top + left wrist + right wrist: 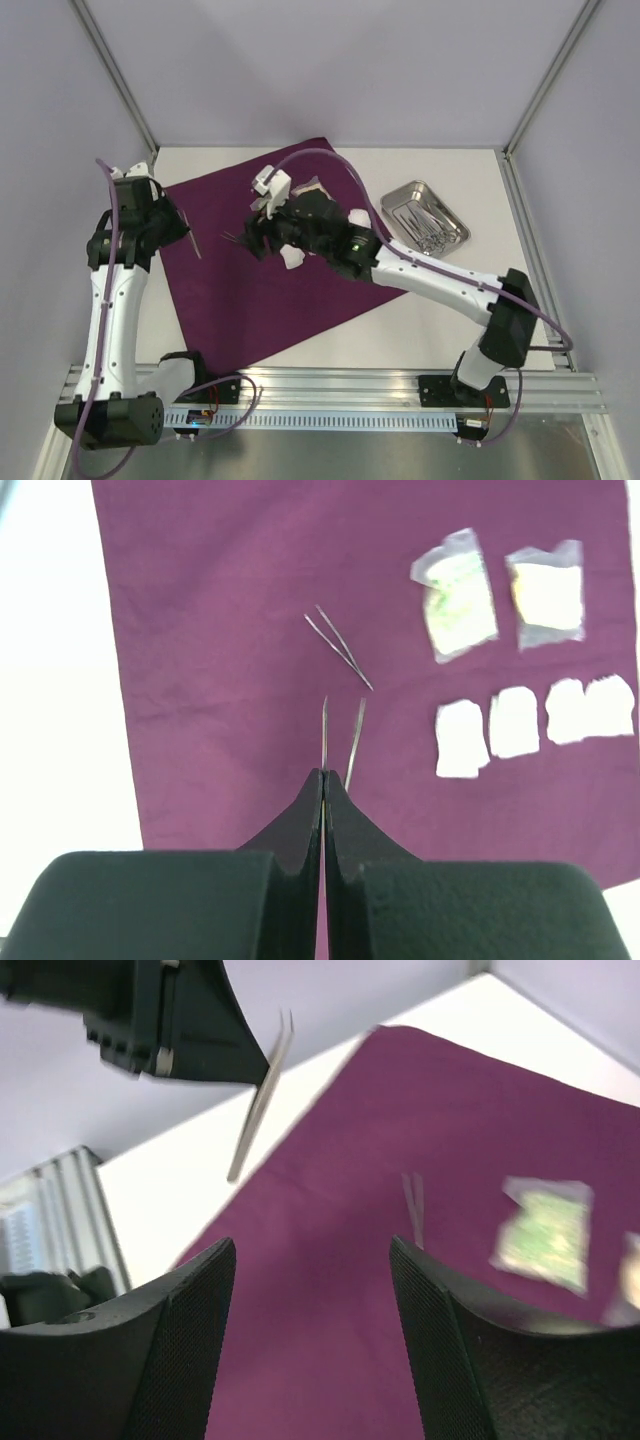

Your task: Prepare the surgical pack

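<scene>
The deep-purple cloth [260, 290] lies spread on the table. My left gripper [324, 780] is shut on thin steel tweezers [340, 738] and holds them above the cloth's left part; in the top view they show by its left edge [192, 240]. A second pair of tweezers [338, 648] lies on the cloth. Two clear packets [455, 595] [547, 595] and several white gauze pads [462, 738] lie in rows on it. My right gripper [310, 1290] is open and empty above the cloth's middle [245, 240]. The steel tray [457, 237] holds steel instruments [425, 218].
The tray stands off the cloth at the right of the white table [440, 320]. The right arm [420, 275] reaches across the cloth and hides the packets and pads in the top view. Grey walls close in the back and sides.
</scene>
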Robot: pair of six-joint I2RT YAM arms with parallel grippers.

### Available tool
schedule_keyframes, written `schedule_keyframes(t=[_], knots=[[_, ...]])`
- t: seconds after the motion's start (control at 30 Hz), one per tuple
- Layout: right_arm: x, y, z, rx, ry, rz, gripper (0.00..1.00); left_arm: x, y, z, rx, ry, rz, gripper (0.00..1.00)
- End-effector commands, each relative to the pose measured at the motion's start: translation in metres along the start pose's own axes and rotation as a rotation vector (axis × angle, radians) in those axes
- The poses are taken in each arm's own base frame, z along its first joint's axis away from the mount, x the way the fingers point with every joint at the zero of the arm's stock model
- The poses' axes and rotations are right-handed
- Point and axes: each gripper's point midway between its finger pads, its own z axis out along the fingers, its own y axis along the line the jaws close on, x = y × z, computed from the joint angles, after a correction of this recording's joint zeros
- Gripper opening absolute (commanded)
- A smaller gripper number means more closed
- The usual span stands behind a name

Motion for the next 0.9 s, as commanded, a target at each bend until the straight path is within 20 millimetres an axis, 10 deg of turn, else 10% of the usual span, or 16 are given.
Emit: schedule_keyframes(t=[0.0,0.43,0.87], knots=[[-0.039,0.049,0.029,-0.207,-0.098,0.095,0.65,0.009,-0.001,-0.025,0.052,-0.008,0.082,0.00],[-0.017,0.102,0.080,-0.371,-0.041,0.261,0.65,0.009,-0.019,-0.064,0.179,-0.060,0.102,0.00],[0.017,0.082,0.108,-0.243,0.054,0.272,0.52,0.011,-0.022,-0.067,0.194,-0.052,0.101,0.00]])
